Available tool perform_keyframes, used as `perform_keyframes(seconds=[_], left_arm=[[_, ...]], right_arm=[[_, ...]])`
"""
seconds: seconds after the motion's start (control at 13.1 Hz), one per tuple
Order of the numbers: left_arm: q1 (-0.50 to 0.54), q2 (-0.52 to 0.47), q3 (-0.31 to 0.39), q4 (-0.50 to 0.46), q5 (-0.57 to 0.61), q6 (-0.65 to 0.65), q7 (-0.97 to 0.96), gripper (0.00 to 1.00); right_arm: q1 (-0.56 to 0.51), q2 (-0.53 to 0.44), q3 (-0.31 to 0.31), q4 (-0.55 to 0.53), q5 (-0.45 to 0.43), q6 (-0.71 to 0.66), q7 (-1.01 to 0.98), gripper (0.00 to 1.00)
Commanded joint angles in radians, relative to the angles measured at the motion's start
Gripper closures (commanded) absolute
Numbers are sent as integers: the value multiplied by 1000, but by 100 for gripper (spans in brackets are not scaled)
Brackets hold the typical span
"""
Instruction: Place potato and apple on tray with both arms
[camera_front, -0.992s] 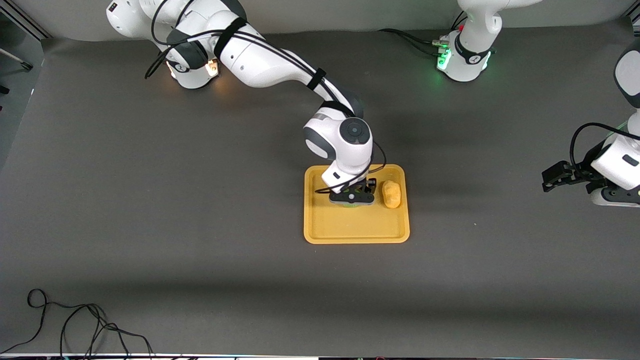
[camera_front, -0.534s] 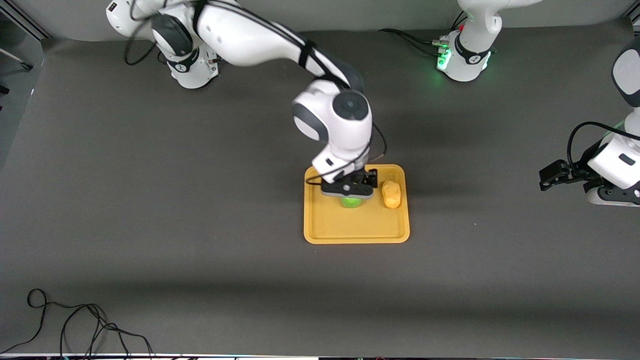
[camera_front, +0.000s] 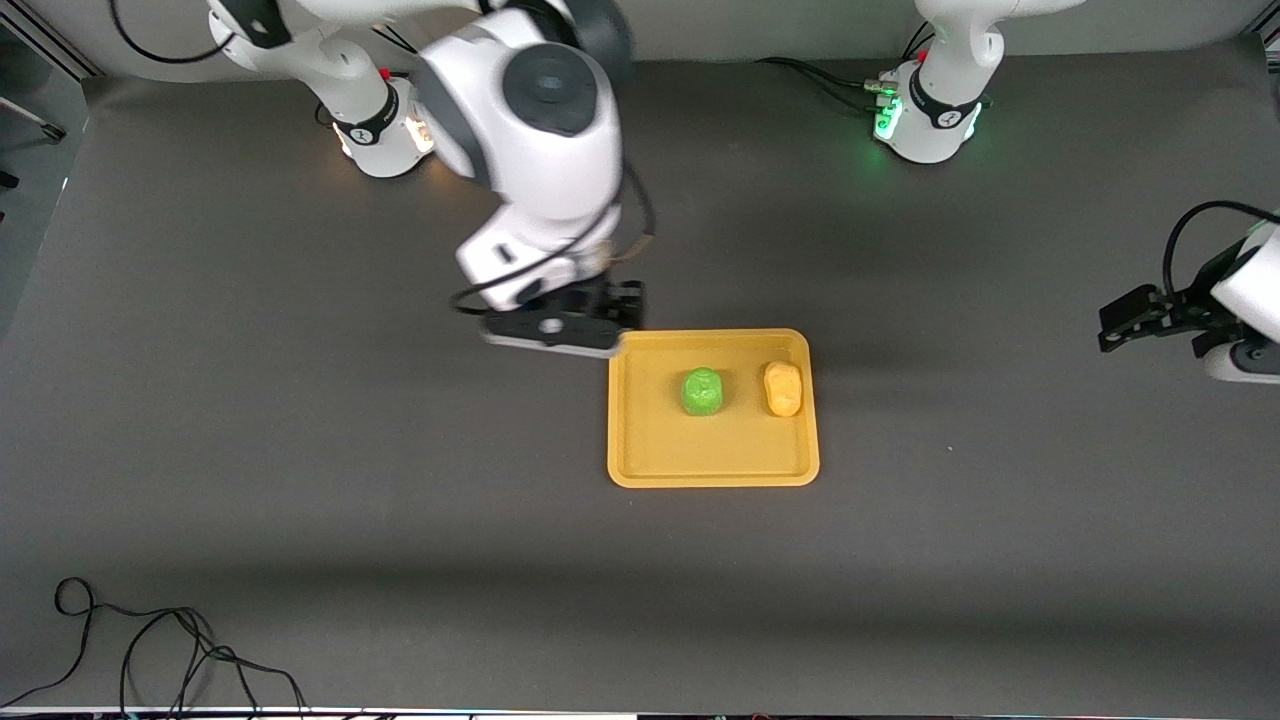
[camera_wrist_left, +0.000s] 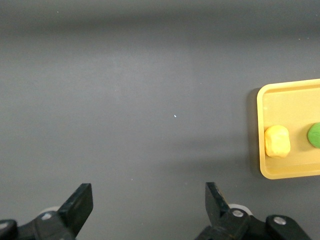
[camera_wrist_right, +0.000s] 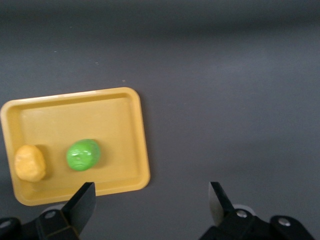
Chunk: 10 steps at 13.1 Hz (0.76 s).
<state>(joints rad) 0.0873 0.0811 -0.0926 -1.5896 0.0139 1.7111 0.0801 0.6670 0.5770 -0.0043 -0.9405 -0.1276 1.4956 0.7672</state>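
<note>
**Orange-yellow tray holds both items; both grippers empty**

Orange-yellow plastic forms the tray, which lies flat on the dark grey table near its middle. The apple rests inside the tray, roughly at the centre of the half farther from the front camera. The potato rests in the same half, beside the apple and toward the left arm's end of the table, close to the tray's rim on that end. Apple and potato are near each other but apart.

Right gripper: raised above the table just beside the tray corner that points toward the right arm's base. In the right wrist view its fingers are spread wide with nothing between them; the tray, apple and potato show below.

Left gripper: held over bare table toward the left arm's end, well apart from the tray. In the left wrist view its fingers are spread wide and empty. That arm waits.

A loose black cable lies on the table edge nearest the front camera.
</note>
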Motion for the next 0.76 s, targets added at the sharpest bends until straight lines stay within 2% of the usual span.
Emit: perform_keyframes(seconds=[0.0,0.15,0.31,0.53,0.69], left_arm=[[-6,5,7,19,-8,-30,18,0],[-1,0,7,19,-8,-41,20,0],[-4,0,7,20,-8,-51,18,0],[-6,0,7,23,-8,-51,14,0],[-4,0,7,22,-8,-53,15,0]], right_arm=[[-131,-226,23,-263,5,23,-174,0],[-245,-372,30,-442,28,78,-285,0],[-343,-486,40,-576,31,123,-418,0],[-495,-563,44,-648,55,118,-566,0],[-594,-582,44,-667,80,112,-659,0]])
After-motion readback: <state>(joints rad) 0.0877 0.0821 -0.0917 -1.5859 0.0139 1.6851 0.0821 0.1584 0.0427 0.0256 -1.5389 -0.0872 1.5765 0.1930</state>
